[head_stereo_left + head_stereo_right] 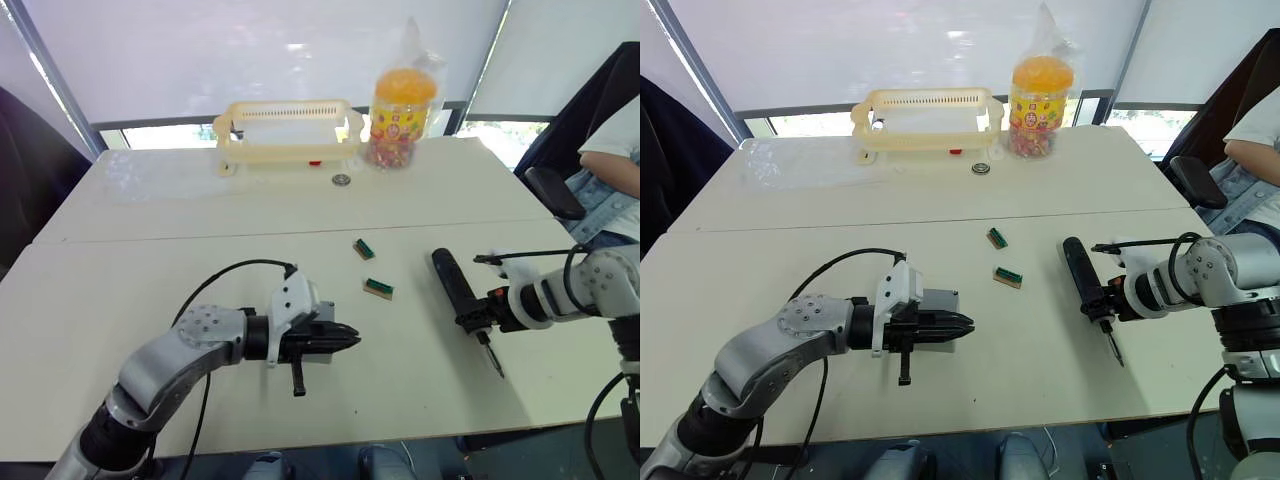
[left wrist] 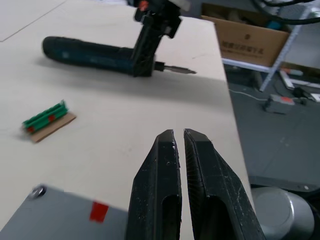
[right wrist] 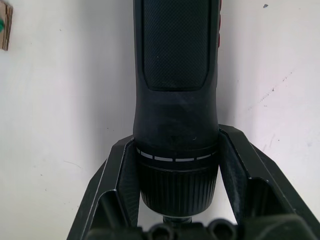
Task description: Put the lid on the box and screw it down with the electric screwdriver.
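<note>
Right gripper (image 3: 175,200) around electric screwdriver (image 1: 1084,276) (flat)

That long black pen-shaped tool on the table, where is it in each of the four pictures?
Left eye view: the electric screwdriver lies at the right, gripped by the right gripper.
Right eye view: right of centre, same grip.
Left wrist view: lying across the far table.
Right wrist view: centre, between the jaws.
Shared landmark: the small green connector beside it.

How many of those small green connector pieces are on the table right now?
2. One green connector piece lies near the table seam; the other green piece sits just nearer the robot, between the left gripper and the electric screwdriver.
</note>
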Controlling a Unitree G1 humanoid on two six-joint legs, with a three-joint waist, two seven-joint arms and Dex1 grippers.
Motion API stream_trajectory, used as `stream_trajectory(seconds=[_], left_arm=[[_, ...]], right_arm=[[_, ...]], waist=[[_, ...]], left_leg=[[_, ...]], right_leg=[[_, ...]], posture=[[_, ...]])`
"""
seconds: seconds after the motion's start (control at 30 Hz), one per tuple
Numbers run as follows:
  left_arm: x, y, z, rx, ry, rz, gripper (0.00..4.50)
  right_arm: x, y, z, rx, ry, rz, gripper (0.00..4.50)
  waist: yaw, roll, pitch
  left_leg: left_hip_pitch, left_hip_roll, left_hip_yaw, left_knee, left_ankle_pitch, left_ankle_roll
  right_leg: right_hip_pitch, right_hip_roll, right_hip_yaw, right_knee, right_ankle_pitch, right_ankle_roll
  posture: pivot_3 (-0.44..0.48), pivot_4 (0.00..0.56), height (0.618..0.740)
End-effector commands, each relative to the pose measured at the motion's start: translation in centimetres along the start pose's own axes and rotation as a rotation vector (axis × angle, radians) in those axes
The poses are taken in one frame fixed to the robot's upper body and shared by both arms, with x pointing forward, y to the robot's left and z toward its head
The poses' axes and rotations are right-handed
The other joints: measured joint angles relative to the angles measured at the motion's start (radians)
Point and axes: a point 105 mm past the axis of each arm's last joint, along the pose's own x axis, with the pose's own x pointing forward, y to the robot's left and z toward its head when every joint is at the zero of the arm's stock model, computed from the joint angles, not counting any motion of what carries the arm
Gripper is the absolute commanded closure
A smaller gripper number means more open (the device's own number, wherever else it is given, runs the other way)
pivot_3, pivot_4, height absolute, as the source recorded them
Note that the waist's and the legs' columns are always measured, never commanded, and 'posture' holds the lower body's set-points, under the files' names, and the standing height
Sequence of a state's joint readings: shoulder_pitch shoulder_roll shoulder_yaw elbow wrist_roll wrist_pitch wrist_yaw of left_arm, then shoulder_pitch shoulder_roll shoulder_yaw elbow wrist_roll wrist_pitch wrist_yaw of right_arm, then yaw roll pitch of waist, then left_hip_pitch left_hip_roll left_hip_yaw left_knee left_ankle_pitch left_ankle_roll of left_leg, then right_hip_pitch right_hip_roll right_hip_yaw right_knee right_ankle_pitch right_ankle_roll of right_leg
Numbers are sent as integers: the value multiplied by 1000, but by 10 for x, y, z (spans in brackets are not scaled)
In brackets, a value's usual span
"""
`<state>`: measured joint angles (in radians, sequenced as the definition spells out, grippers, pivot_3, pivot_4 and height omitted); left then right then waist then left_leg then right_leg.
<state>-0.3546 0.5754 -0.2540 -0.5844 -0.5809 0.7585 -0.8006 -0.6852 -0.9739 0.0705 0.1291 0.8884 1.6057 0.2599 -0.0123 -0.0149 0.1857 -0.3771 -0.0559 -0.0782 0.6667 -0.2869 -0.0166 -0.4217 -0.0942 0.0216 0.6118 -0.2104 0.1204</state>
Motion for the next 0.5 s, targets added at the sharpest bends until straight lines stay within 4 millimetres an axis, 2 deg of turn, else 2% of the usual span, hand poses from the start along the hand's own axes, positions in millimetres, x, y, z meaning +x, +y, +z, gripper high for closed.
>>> stream_trajectory(seconds=[0.03,0.17,0.3,0.43,0.5], left_arm=[[-8,0,10,28,-24,19,4240],[-30,16,16,-2,-34,111,4240],[-50,28,23,-57,-68,180,4240],[-60,34,26,-110,-95,206,4240],[-67,34,25,-129,-98,224,4240]], right_arm=[[3,-3,-11,1,43,1,2715],[-19,-11,30,-3,-196,-24,2715],[-50,-6,69,-23,-480,-23,2715],[-73,1,81,23,-717,-17,2715],[-85,18,83,29,-901,65,2715]], waist=[[2,0,0],[-1,0,0],[-2,4,3],[0,5,3],[2,4,2]], left_leg=[[0,0,0,0,0,0],[1,0,0,0,0,0],[0,0,0,-1,0,0],[-3,0,-1,-2,0,0],[-3,0,-3,-3,0,0]], right_leg=[[1,0,0,0,0,0],[1,0,0,0,0,1],[-3,-1,1,1,1,2],[-6,0,1,2,1,2],[-6,0,0,2,1,2]], posture=[[0,150,740],[0,150,740],[0,150,740],[0,150,740],[0,150,740]])
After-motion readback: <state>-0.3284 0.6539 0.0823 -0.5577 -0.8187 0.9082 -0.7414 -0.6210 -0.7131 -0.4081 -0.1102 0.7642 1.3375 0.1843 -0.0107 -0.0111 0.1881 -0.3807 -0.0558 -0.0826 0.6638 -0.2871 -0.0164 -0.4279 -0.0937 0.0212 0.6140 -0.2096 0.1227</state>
